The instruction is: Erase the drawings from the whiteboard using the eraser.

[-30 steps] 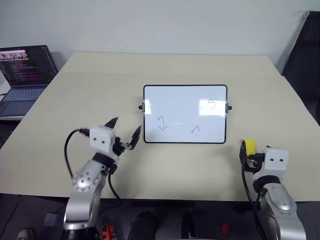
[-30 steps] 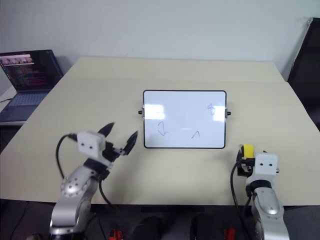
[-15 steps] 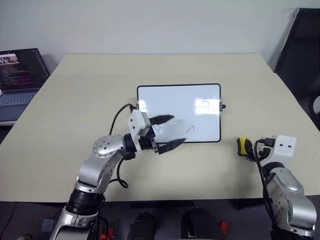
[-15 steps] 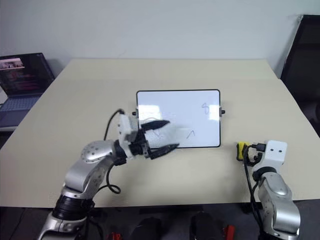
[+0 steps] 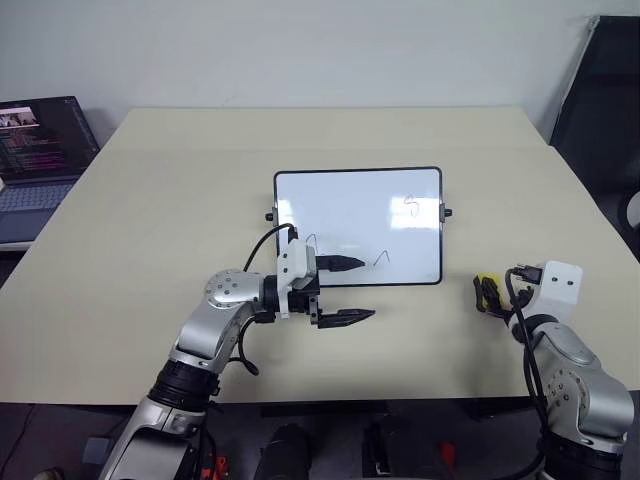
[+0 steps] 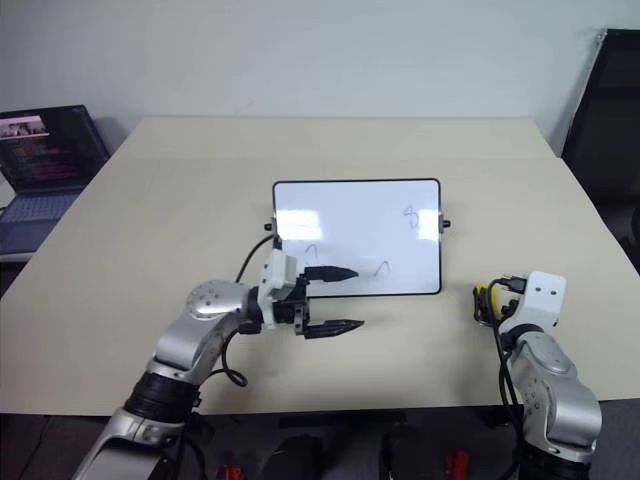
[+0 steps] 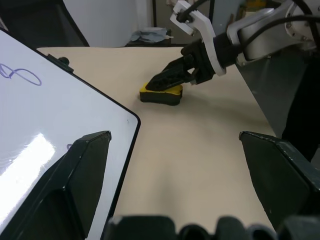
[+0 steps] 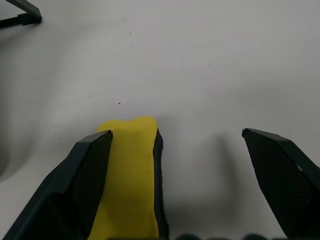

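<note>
Eraser (image 8: pixel 131 175) lies between the wide-open right claw (image 8: pixel 182 190) fingers, lengthwise, ungripped; open, empty left claw (image 5: pixel 350 290) is farther.

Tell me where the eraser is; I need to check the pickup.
In the left eye view the eraser lies on the table, off the whiteboard's lower right corner, between the open right gripper's fingers.

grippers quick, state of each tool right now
Left tool: open, holding nothing, at the near edge of the whiteboard.
Right tool: open, at the eraser on the table, not closed on it.
</note>
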{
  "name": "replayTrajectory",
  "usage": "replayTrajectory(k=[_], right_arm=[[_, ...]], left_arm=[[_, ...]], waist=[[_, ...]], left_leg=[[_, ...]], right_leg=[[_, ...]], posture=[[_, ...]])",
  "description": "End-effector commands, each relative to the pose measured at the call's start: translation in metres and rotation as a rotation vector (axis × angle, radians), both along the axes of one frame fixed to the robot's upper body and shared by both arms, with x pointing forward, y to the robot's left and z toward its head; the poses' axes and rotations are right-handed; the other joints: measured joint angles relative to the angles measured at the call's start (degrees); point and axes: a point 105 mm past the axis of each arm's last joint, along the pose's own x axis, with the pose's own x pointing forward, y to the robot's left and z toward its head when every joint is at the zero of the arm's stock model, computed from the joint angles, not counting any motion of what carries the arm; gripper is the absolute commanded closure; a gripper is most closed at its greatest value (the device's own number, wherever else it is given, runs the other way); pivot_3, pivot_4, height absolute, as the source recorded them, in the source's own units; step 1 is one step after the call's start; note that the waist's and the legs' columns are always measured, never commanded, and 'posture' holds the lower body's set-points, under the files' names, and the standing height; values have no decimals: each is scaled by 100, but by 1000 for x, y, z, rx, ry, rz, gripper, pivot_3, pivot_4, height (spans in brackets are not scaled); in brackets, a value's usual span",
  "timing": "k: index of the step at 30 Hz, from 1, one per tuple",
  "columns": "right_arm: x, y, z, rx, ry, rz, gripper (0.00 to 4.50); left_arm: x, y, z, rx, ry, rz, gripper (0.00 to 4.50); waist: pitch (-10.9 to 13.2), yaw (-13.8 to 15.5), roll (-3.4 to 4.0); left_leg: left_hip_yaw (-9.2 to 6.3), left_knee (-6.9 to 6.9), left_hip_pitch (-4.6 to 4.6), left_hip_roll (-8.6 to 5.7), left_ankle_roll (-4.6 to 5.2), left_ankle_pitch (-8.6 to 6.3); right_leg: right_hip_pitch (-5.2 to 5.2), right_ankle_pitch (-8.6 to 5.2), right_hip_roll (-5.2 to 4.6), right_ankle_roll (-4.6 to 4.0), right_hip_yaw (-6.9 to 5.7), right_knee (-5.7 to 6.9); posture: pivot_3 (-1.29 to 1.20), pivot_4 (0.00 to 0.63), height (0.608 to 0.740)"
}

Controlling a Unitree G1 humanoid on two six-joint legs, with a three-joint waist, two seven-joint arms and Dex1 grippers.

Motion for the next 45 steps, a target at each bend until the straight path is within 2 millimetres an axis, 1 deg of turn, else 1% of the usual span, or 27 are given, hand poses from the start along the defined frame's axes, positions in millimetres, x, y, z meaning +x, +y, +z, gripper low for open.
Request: replayTrajectory(k=[1, 5, 9, 16, 19, 25, 31, 45], right_arm=[[0, 5, 9, 13, -29, 7, 27], [-1, 7, 13, 11, -32, 11, 27], [1, 8, 22, -1, -50, 8, 27], [2, 6, 27, -14, -54, 7, 27], [3, 10, 30, -13, -57, 19, 27], [-2, 22, 22, 3, -27, 35, 27], [-2, 25, 17, 3, -9, 47, 27], [5, 27, 9, 12, 10, 50, 27]], left_arm=[[3, -2, 11, -23, -65, 3, 0], [2, -2, 8, -17, -58, 1, 0], [3, -1, 8, -18, -57, 7, 0], [3, -1, 9, -23, -54, 12, 0], [3, 0, 9, -20, -54, 15, 0], [3, 2, 5, -5, -36, 24, 0], [4, 4, 2, 4, -32, 35, 0], [14, 11, 7, 16, -88, 101, 0]], waist=[[0, -1, 0], [0, -2, 0], [0, -2, 0], [0, -1, 0], [0, -1, 1], [0, -2, 1], [0, -2, 1], [1, -3, 1]], left_leg=[[0, 0, 0, 0, 0, 0], [0, 0, 0, 1, 0, 0], [0, 0, 0, 0, 0, 0], [-1, 0, 1, 0, 0, 0], [-1, 0, 0, 0, 0, 0], [-3, -1, 0, 2, 0, 0], [-2, 0, 0, 0, 0, 0], [-3, -1, 0, 2, 0, 0]], right_leg=[[0, 0, 0, 0, 0, 0], [0, 0, 0, 0, -1, 1], [0, 0, 0, 0, 1, 1], [-2, 0, 0, 0, -1, -1], [-2, 0, 0, 0, 0, -1], [-2, 0, 2, 0, -2, 0], [-3, 0, 0, 0, -1, -1], [-4, 0, 1, 0, -3, -2]], posture=[[0, 150, 740], [0, 150, 740], [0, 150, 740], [0, 150, 740], [0, 150, 740], [0, 150, 740], [0, 150, 740], [0, 150, 740]])
